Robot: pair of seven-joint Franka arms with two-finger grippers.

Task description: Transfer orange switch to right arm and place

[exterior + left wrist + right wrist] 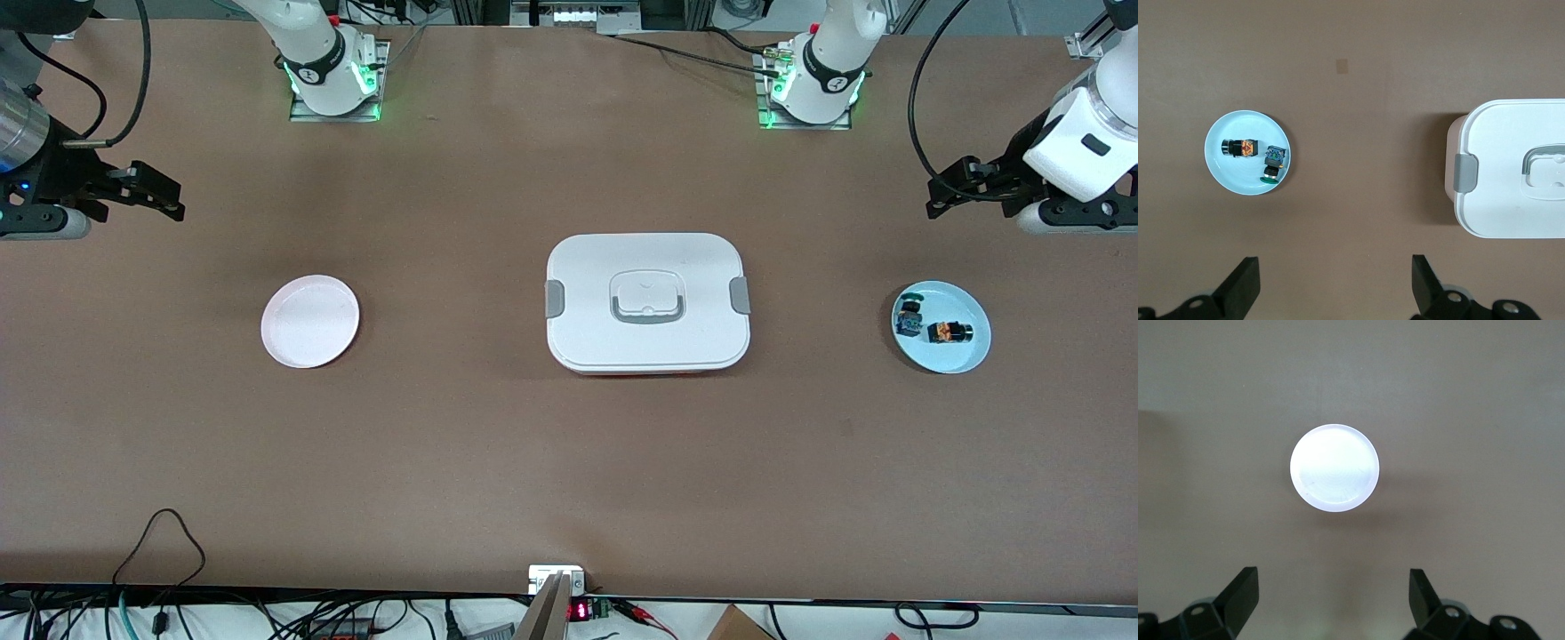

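While on plate (1221,172), orange switch (1239,147) clear of left fingers (1243,285).

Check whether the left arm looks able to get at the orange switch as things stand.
Probably yes: the orange switch lies uncovered on the blue plate, beside the blue-green switch, and the left gripper hangs open near that end.

The table (498,462) is plain matte brown, with no pattern. The lidded container (647,302) at its middle is white with grey side clasps and a grey-edged handle; a thin red-orange strip shows under its near edge. The plate (310,321) toward the right arm's end is pale pink. The plate (965,356) toward the left arm's end is light blue; on it, the orange switch (949,332) is black with orange and yellowish parts, and the other switch (909,317) is black with blue and, it seems, a green cap.
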